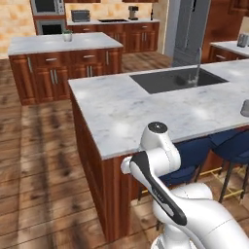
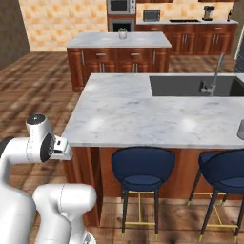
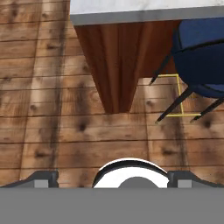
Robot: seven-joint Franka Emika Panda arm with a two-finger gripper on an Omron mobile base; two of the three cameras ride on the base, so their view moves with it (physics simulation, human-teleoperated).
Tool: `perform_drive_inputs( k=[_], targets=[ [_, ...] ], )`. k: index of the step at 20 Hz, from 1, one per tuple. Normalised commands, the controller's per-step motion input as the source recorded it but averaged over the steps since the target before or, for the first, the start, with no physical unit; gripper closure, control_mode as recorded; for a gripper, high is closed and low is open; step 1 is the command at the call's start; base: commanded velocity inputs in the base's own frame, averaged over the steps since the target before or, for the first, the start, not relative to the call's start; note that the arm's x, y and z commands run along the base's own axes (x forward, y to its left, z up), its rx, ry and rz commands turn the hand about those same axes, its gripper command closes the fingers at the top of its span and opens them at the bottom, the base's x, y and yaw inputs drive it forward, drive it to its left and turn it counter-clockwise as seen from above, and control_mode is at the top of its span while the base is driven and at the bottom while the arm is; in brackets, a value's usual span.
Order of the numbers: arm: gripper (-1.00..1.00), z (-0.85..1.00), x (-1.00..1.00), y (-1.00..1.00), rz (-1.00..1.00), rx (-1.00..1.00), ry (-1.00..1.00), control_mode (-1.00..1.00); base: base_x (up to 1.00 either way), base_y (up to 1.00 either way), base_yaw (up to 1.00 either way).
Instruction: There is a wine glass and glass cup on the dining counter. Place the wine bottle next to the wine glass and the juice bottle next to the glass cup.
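Room: simulated kitchen with brown plank floor [image 3: 52, 109], tan tiled back wall, reddish-brown cabinets and a separate marble-topped island [image 1: 63, 44] further back.
Dining counter [image 2: 143, 114]: long white-grey veined marble slab on a reddish-brown wood base; its long axis runs to the right in both base views, and a dark rectangular sink [image 2: 190, 86] with a slim faucet is set into the far side.
Stools: dark blue padded seats [image 2: 142, 167] on thin dark legs with yellow foot rings, tucked under the near edge.
Grey object: a small translucent shape [image 1: 245, 108] at the counter's right margin, cut off by the frame; cannot tell what it is.
Arm: folded low in front of the counter's near corner, white links with dark joints, hand aimed down at the floor beside the wood base.
Gripper [image 3: 111, 179]: fingertips [image 3: 41, 178] set wide apart, nothing between them.
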Motion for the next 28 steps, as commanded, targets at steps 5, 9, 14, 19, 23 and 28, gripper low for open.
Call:
perform_drive_inputs(
  k=[5, 9, 14, 19, 23, 28],
  targets=[
    [-1.00, 0.00, 0.00, 0.00, 0.00, 0.00, 0.00, 1.00, 0.24, 0.84, -0.04],
    [-1.00, 0.00, 0.00, 0.00, 0.00, 0.00, 0.00, 1.00, 0.33, 0.81, -0.07],
    [-1.00, 0.00, 0.00, 0.00, 0.00, 0.00, 0.00, 1.00, 0.45, 0.75, -0.11],
    [-1.00, 0.00, 0.00, 0.00, 0.00, 0.00, 0.00, 1.00, 0.60, 0.68, -0.11],
    [-1.00, 0.00, 0.00, 0.00, 0.00, 0.00, 0.00, 1.00, 0.64, 0.67, -0.11],
    [-1.00, 0.00, 0.00, 0.00, 0.00, 0.00, 0.00, 1.00, 0.64, 0.67, -0.12]
  ],
)
